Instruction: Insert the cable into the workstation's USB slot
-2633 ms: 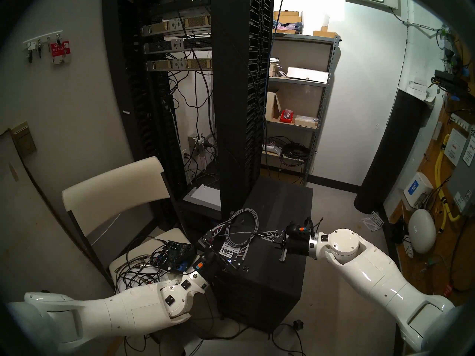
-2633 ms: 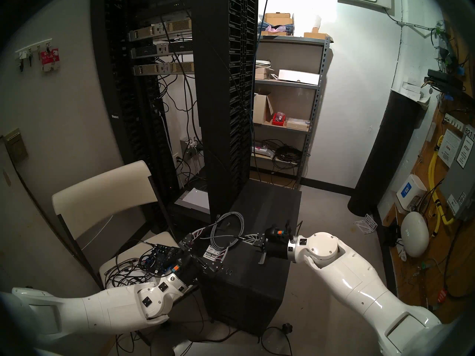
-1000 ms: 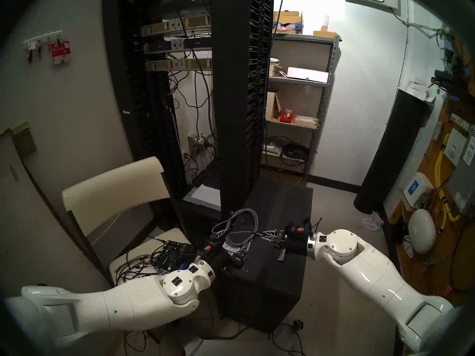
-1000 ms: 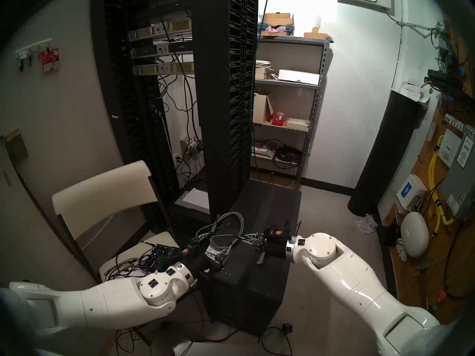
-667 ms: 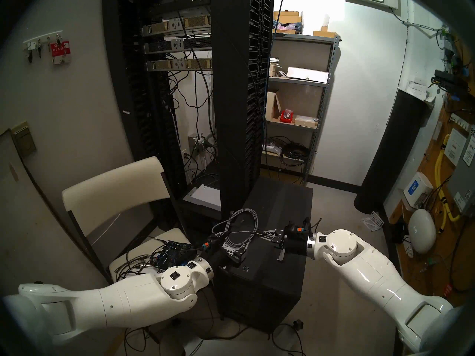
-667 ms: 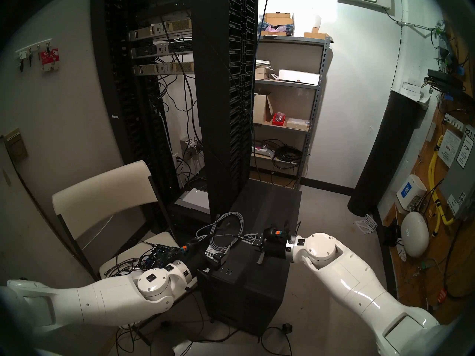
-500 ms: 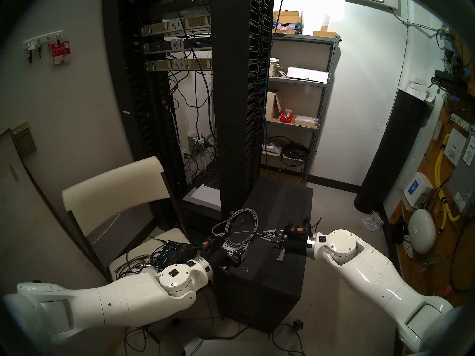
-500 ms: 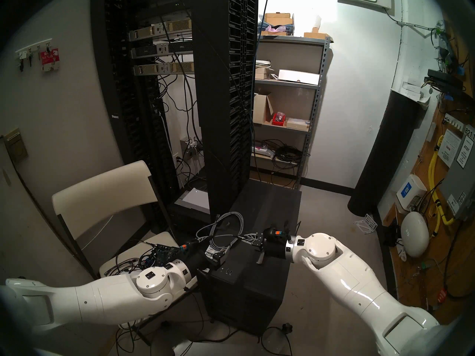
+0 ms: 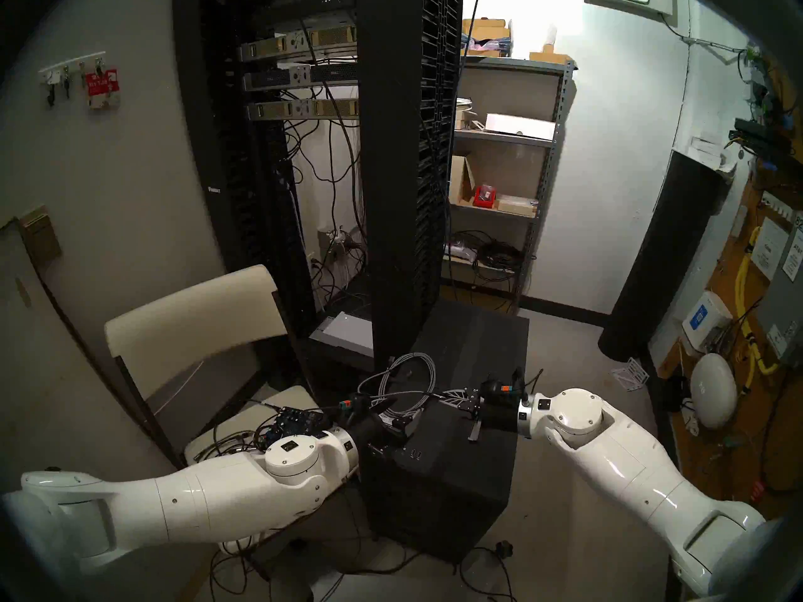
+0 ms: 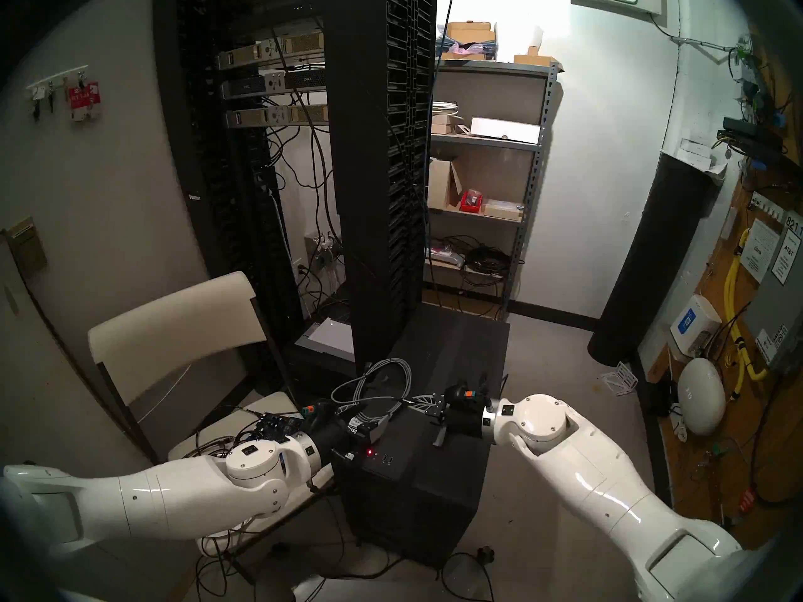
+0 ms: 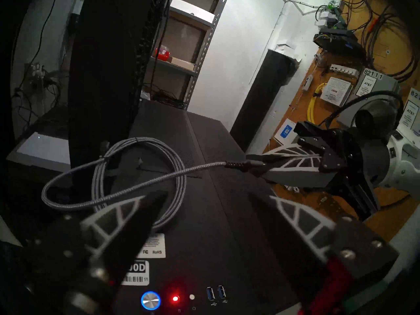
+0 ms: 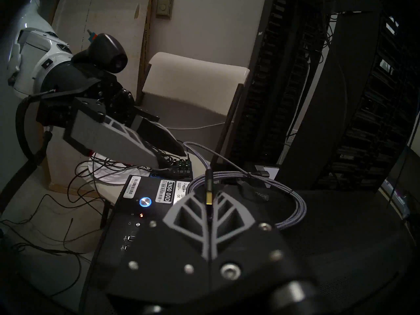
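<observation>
**Right gripper pinches the plug end of a limp braided cable**

The right gripper (image 11: 261, 169) is clamped on the dark plug of the cable (image 11: 141, 187). Ahead of its tips the light, floppy cable coils on the workstation (image 11: 227, 216). Best held by the rigid plug. The left gripper (image 11: 209, 207) stands parted, empty, beside the coil

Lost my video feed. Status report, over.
Right gripper shut on cable plug. Left gripper empty, jaws apart. Workstation USB slots unblocked.
</observation>
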